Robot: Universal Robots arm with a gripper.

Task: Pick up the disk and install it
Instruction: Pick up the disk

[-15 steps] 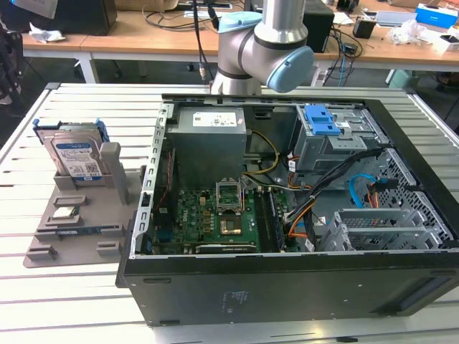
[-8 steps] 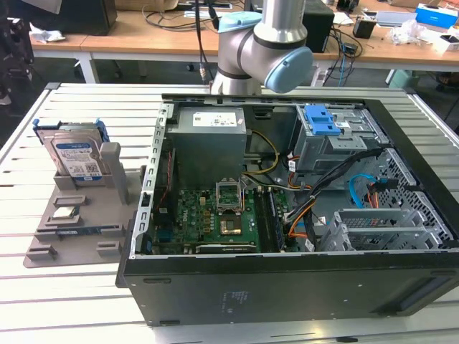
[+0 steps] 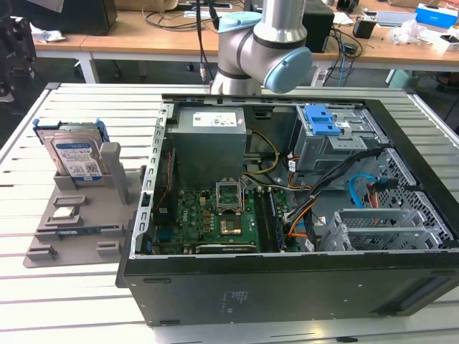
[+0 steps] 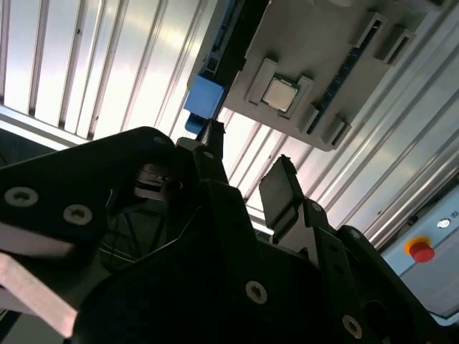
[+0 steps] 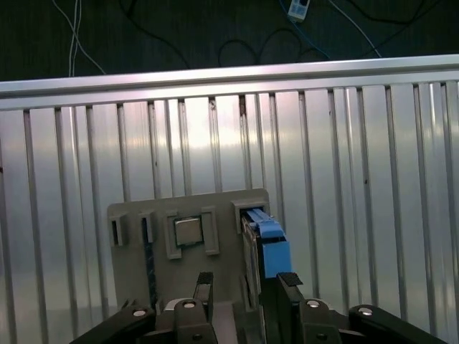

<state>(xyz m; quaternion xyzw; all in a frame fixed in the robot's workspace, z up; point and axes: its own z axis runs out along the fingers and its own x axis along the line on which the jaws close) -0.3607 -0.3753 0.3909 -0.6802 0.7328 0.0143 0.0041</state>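
While the gripper hangs above the grey fixture plate, its jaws stand moderately wide and hold nothing. I can't see contact with anything. The fingers are flat black bars, matte, bolted to black linkages with bright screw heads.

The disk stands on edge in a slot of that plate, on the table, at the exterior view's left of the computer case and outside it. It's a flat silver rectangle; its white-and-blue label faces the exterior camera, and a blue plastic frame runs round the edges. In the first wrist view it shows edge-on, a thin metal side capped by a blue block, and lines up roughly with the gap between the fingers.

The processor chip, small, square and shiny, sits in a recess of the same plate, just beside the disk slot.

The table is ribbed aluminium slats, reflective. The case is black sheet metal, lying open, with a green motherboard inside. The grey metal cage has a blue latch on top.

The arm is grey tube with pale blue joint caps.
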